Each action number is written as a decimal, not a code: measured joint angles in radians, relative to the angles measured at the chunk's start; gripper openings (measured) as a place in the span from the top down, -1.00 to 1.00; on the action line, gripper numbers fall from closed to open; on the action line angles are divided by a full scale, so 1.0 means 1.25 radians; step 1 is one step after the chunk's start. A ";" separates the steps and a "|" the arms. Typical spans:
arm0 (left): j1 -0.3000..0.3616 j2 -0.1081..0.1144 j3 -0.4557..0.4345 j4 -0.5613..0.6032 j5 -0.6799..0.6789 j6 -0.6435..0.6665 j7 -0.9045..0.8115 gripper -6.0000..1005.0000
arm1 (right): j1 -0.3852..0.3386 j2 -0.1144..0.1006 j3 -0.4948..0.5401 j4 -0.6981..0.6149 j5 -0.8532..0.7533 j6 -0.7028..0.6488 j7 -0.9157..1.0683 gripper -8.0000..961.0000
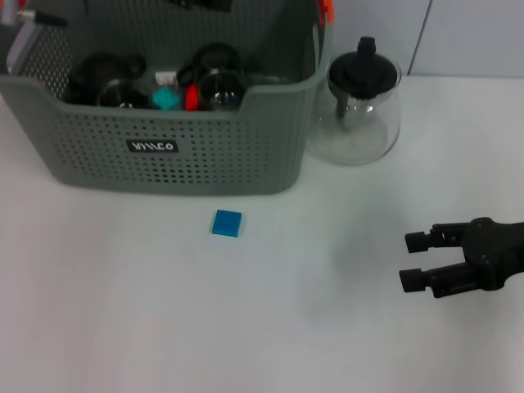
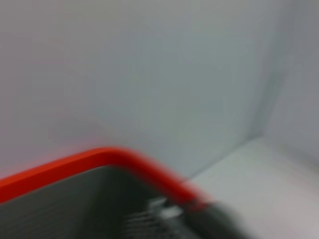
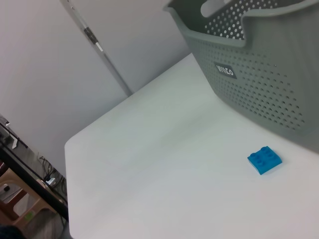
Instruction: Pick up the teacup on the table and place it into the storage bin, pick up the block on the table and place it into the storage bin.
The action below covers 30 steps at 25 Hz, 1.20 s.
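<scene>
A small blue studded plastic block (image 1: 227, 223) is seen mid-counter before the large grey-green perforated plastic storage bin (image 1: 176, 155), while the right gripper (image 1: 415, 261) is held with jaws open near the right edge of the white counter (image 1: 164, 327).

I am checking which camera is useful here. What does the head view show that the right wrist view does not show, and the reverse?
Only the head view shows the right gripper, open above the table, the glass teapot beside the storage bin, and the items inside the bin. Only the right wrist view shows the table's far edge and the floor beyond it. Both show the bin with its label, and the blue block in front of it.
</scene>
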 joint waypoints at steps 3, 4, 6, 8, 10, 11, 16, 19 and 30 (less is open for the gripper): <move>-0.038 -0.007 0.052 -0.064 0.111 -0.103 -0.026 0.13 | 0.000 0.001 0.000 0.000 -0.002 0.000 0.002 -0.96; -0.052 -0.009 0.072 -0.092 0.150 -0.140 -0.042 0.13 | 0.001 0.001 0.000 0.000 -0.004 0.000 0.002 -0.96; -0.080 -0.010 0.105 -0.150 0.219 -0.207 -0.074 0.12 | 0.003 0.002 0.001 0.000 -0.008 -0.001 0.003 -0.96; -0.111 -0.010 0.122 -0.225 0.282 -0.270 -0.098 0.12 | 0.007 0.002 0.002 0.000 -0.010 -0.001 0.003 -0.96; -0.127 -0.010 0.123 -0.260 0.312 -0.300 -0.109 0.11 | 0.010 0.002 0.001 0.000 -0.011 0.000 0.001 -0.96; -0.135 -0.010 0.123 -0.280 0.329 -0.318 -0.117 0.11 | 0.012 0.002 0.000 -0.001 -0.011 0.001 0.001 -0.96; -0.154 -0.014 0.124 -0.342 0.388 -0.370 -0.146 0.10 | 0.020 0.001 -0.002 -0.003 -0.018 0.001 0.000 -0.96; -0.155 -0.019 0.133 -0.359 0.400 -0.388 -0.153 0.09 | 0.027 0.001 -0.001 -0.001 -0.028 0.001 0.004 -0.96; -0.138 -0.033 0.188 -0.371 0.404 -0.424 -0.156 0.06 | 0.031 0.002 0.005 0.000 -0.039 0.002 0.011 -0.96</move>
